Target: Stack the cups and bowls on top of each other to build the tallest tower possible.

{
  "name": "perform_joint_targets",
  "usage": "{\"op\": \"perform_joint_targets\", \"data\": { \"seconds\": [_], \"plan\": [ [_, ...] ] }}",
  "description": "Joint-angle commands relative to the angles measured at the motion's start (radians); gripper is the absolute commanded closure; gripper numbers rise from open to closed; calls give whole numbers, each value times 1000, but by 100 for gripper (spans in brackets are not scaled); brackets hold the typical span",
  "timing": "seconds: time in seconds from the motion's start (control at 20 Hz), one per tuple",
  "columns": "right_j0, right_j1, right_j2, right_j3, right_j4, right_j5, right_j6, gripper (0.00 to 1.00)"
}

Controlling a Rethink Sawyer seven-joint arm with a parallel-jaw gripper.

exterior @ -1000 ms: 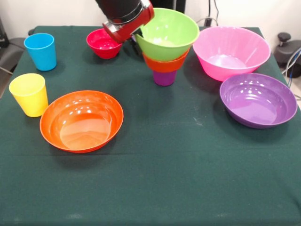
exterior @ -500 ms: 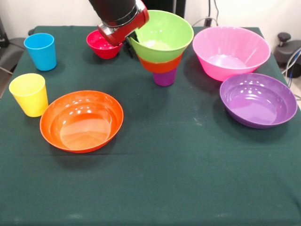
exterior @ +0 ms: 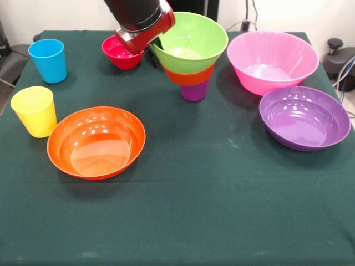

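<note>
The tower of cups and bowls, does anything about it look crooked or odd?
Yes. The green bowl in my gripper is tilted, over a small orange bowl and a narrow purple cup.

I work in what looks like a robotics lab: my counter (exterior: 183, 221) is draped in dark green cloth, with cables (exterior: 252, 14) trailing down the pale wall behind it and black equipment (exterior: 339, 55) standing just beside its edge.

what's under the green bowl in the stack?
The green bowl sits in a small orange bowl, itself held above a purple cup. Both interiors are covered; only outer walls show.
</note>
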Motion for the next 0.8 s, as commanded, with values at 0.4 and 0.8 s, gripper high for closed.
{"op": "perform_joint_targets", "data": {
  "seconds": [0.4,0.8],
  "plan": [
    [-14,41,-72,58,-54,51,3,100],
    [-30,45,-80,95,-55,33,23,100]
  ]
}}
